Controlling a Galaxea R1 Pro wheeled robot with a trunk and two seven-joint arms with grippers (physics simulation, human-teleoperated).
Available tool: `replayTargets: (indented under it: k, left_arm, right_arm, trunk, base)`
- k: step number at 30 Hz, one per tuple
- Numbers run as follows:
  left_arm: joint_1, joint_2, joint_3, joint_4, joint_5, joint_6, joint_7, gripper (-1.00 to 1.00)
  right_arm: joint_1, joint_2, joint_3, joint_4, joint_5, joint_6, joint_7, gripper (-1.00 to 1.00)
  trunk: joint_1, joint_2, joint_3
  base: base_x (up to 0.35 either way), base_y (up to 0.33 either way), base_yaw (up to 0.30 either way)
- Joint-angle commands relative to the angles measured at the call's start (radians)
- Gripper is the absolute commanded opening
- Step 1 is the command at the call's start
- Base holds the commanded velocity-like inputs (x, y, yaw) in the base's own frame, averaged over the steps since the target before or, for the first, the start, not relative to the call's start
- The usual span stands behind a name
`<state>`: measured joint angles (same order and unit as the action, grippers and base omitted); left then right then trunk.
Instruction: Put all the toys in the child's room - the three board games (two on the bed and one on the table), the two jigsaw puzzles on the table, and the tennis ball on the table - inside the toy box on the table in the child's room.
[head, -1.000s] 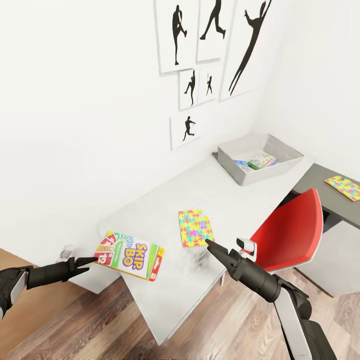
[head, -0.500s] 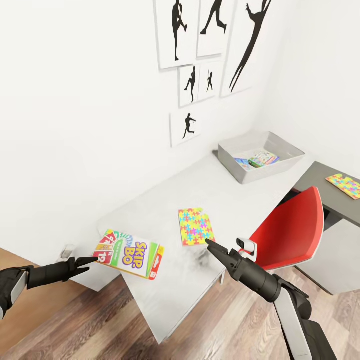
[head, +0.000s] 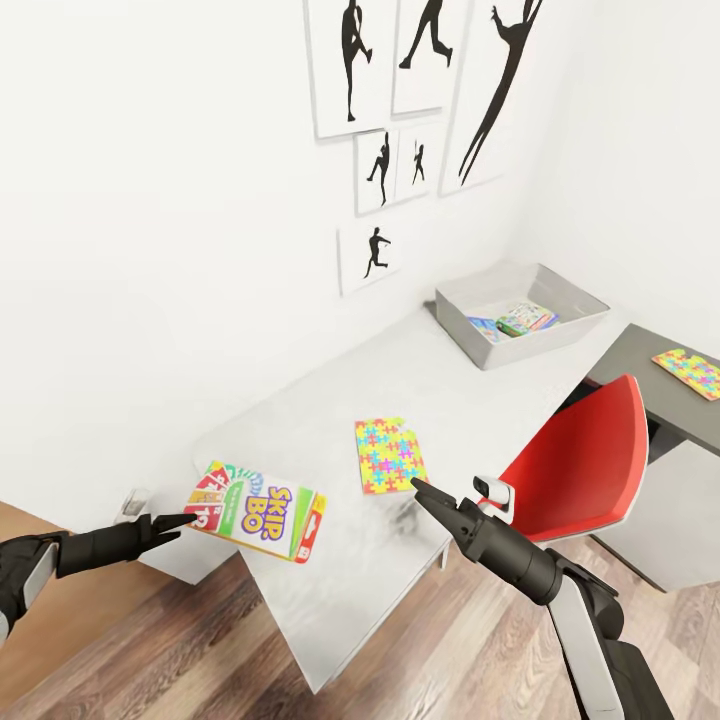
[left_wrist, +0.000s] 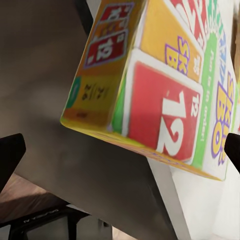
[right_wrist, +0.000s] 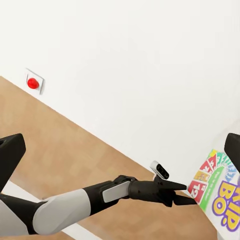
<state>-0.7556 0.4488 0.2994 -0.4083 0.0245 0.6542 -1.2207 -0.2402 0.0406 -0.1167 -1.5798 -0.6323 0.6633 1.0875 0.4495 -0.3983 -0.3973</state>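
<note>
My left gripper (head: 180, 521) is open at the corner of a Skip-Bo board game (head: 255, 510), lying with its corner over the table's (head: 400, 370) near-left edge. From the left wrist the board game (left_wrist: 165, 100) looms close, its red 12 card facing me. The right wrist view looks across at the left gripper (right_wrist: 187, 194) open beside the board game (right_wrist: 220, 187). My right gripper (head: 418, 489) hangs open and empty off the table's front edge, near a jigsaw puzzle (head: 388, 456). The toy box (head: 560, 335) at the far end holds printed game boxes (head: 525, 319). The tennis ball and bed are out of view.
A second jigsaw puzzle (head: 688, 372) lies on a dark grey surface at the right. A red chair (head: 585, 460) stands by the table's front edge, close to my right arm. Silhouette pictures (head: 375, 255) hang above. A red wall button (right_wrist: 33, 83) sits low on the wall.
The left gripper and the Skip-Bo board game have stayed where they were. The right arm has stayed put. The view has drifted a little.
</note>
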Motion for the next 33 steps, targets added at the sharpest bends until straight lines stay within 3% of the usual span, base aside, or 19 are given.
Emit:
replayTargets:
  k: [1,33]
  left_arm:
    - [-0.001,0.000,0.001,0.000,0.002,0.010,-0.003,1.00]
    - [-0.001,-0.002,0.001,0.000,0.002,0.008,-0.004,1.00]
  right_arm:
    - [-0.001,0.001,-0.001,0.000,-0.003,0.007,0.002,1.00]
    - [-0.001,0.001,-0.001,0.000,-0.003,0.007,0.001,1.00]
  trunk:
    - [0.001,-0.002,-0.002]
    - [0.001,-0.002,-0.002]
  base:
    - [0.006,-0.005,0.000]
    - [0.036,0.000,0.000]
